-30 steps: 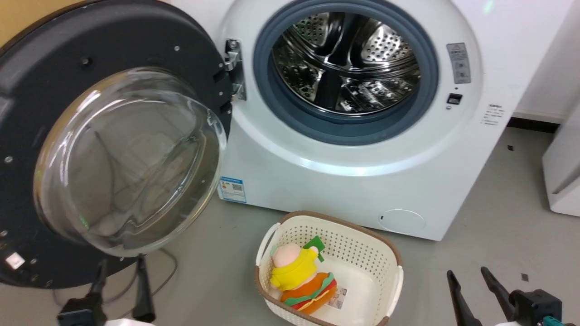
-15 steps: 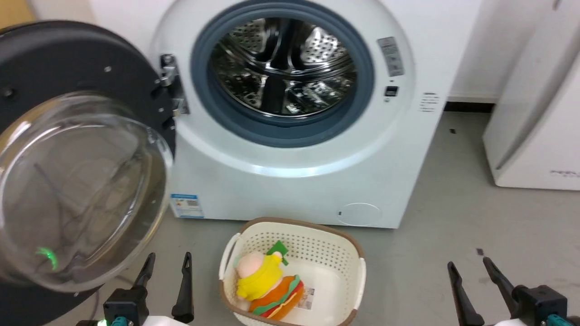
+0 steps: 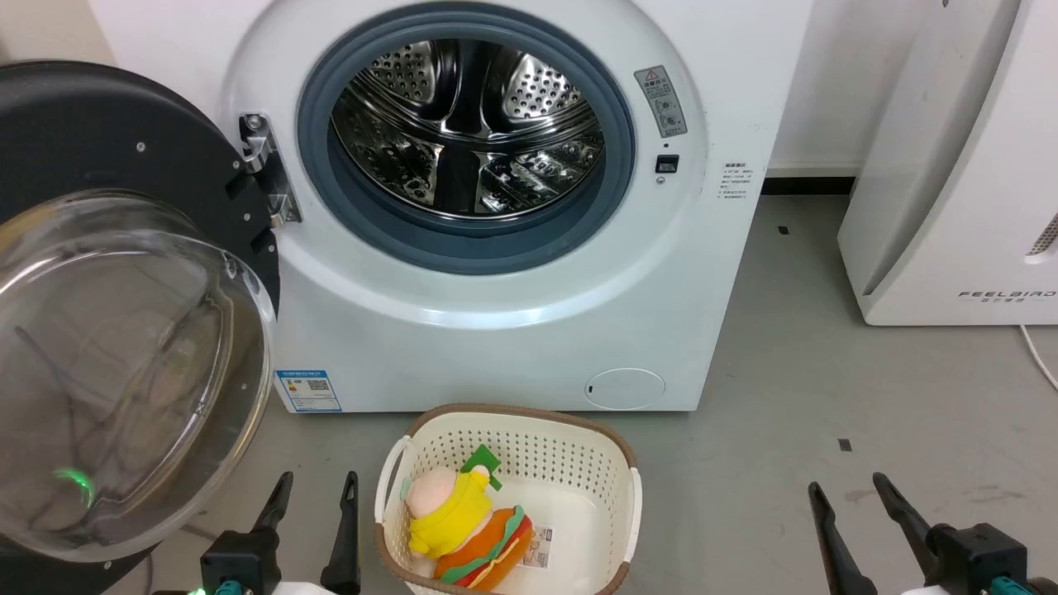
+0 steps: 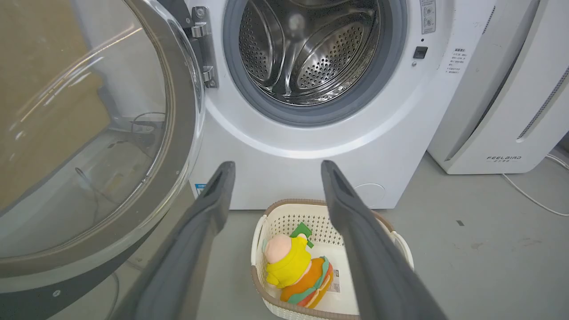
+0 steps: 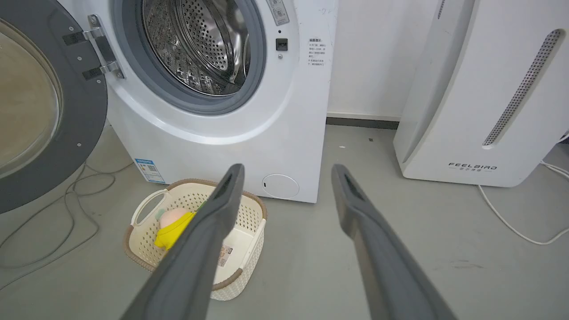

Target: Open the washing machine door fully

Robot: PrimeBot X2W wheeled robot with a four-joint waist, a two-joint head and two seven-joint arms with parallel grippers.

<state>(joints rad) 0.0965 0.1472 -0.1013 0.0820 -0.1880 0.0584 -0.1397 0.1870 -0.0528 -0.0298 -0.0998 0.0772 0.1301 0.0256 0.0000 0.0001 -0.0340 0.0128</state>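
The washing machine door stands wide open; left hand and right hand spread, empty.

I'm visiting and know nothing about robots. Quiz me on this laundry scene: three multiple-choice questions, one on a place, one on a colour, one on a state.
1. Where does the basket stand? A) on the floor before the washing machine B) inside it C) on top of it
2. What colour is the plush toy's shirt? A) blue B) yellow C) black
3. The washing machine door is: A) shut B) lying on the floor C) swung open

Answers: A, it sits on the floor below the drum; B, yellow below its pink head; C, it hangs on its hinge, drum exposed.
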